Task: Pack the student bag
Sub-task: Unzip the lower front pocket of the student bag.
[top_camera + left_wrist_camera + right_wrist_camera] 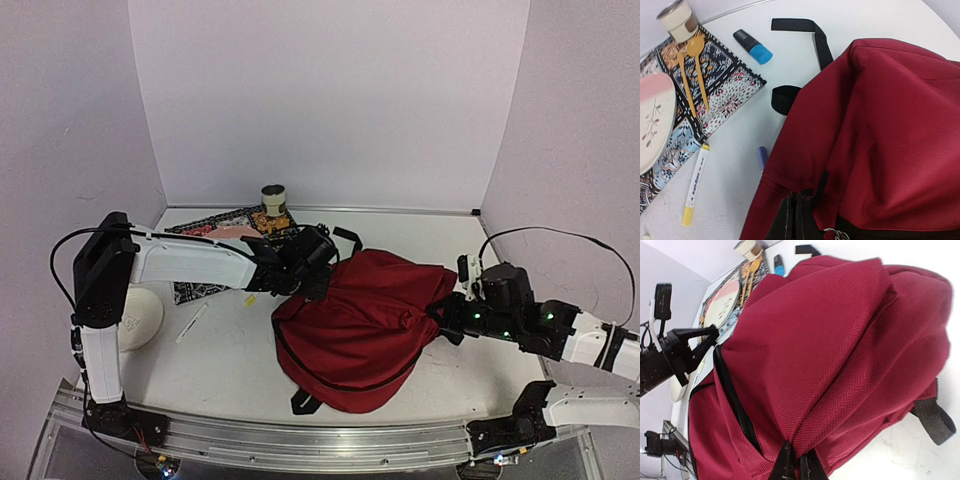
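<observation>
The student bag point(350, 325) is a large dark-red backpack lying in the middle of the table, with black straps and a black zipper. It also fills the left wrist view point(880, 140) and the right wrist view point(830, 350). My left gripper point(300, 272) is shut on a fold of the bag's fabric at its far left edge; it also shows in the left wrist view point(796, 215). My right gripper point(440, 318) is shut on the bag's fabric at its right side, seen pinching a ridge of cloth in the right wrist view point(799, 462).
A patterned cloth point(715, 100) at the back left carries a pink plate point(655, 122), two yellow spoons point(695, 65) and a small cup point(679, 20). A blue-capped highlighter point(752, 46), a yellow-capped marker point(696, 182), a blue pen point(761, 157) and a white plate point(140, 318) lie nearby.
</observation>
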`<action>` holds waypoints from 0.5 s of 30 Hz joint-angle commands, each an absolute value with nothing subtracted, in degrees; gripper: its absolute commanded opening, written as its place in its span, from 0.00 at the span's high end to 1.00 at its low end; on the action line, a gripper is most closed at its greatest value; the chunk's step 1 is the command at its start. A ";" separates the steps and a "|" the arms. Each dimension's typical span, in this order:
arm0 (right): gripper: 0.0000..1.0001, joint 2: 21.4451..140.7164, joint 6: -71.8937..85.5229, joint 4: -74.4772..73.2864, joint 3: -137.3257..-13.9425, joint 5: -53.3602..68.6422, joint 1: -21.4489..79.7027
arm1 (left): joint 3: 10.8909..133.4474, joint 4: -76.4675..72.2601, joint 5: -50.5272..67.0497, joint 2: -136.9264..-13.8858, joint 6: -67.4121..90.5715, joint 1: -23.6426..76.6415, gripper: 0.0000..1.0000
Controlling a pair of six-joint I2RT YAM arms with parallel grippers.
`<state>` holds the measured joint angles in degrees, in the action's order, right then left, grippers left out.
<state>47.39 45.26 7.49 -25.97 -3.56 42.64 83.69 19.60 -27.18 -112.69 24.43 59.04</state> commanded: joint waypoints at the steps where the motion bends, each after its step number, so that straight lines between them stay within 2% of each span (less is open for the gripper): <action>1: 1.00 43.98 43.52 1.43 -25.81 -13.41 36.87 | 79.39 19.14 -30.73 -108.71 27.99 54.90 1.00; 8: 1.00 43.14 39.22 0.09 -27.04 -10.78 31.31 | 74.65 15.84 -26.70 -107.98 30.91 52.56 1.00; 10: 0.99 44.88 36.91 0.51 -28.46 -6.56 31.30 | 73.53 13.75 -23.37 -106.69 30.91 52.69 0.93; 12: 0.91 46.46 34.34 1.30 -29.42 -1.51 31.29 | 71.99 10.91 -20.25 -104.22 30.74 53.14 0.84; 15: 0.70 46.72 31.48 1.28 -31.28 4.02 31.30 | 70.69 7.76 -17.74 -101.35 29.71 54.91 0.71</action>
